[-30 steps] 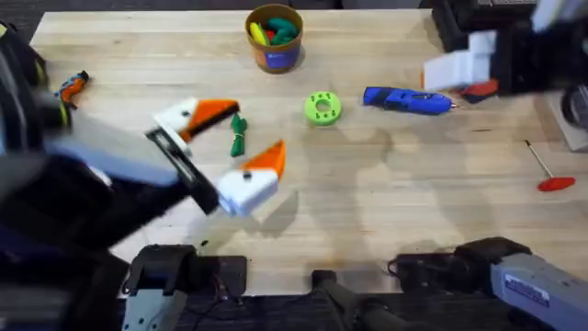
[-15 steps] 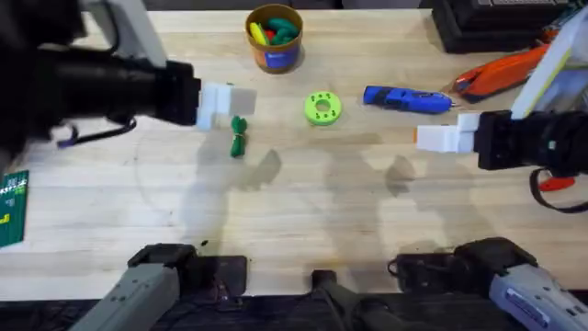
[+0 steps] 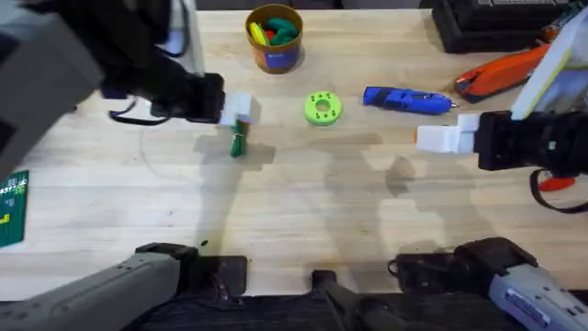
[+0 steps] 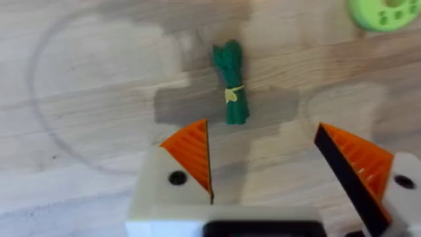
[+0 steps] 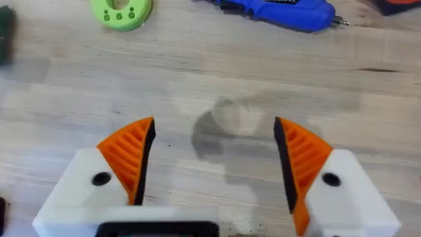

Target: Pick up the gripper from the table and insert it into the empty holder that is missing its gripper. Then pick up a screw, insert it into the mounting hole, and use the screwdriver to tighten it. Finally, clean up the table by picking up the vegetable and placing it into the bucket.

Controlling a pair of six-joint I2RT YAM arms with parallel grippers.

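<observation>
Wooden table [image 3: 303, 211], light planks, faint ring mark near left side. Lime-green ring [image 3: 322, 108] with holes flat on table, mid-back; also at edge of both wrist views [image 4: 385, 13] [image 5: 122, 12]. Red-handled rod [image 3: 554, 183] at right edge, mostly hidden. Green card [image 3: 11, 208] with white print at left edge. Black case [image 3: 491, 23] at back right corner.
</observation>
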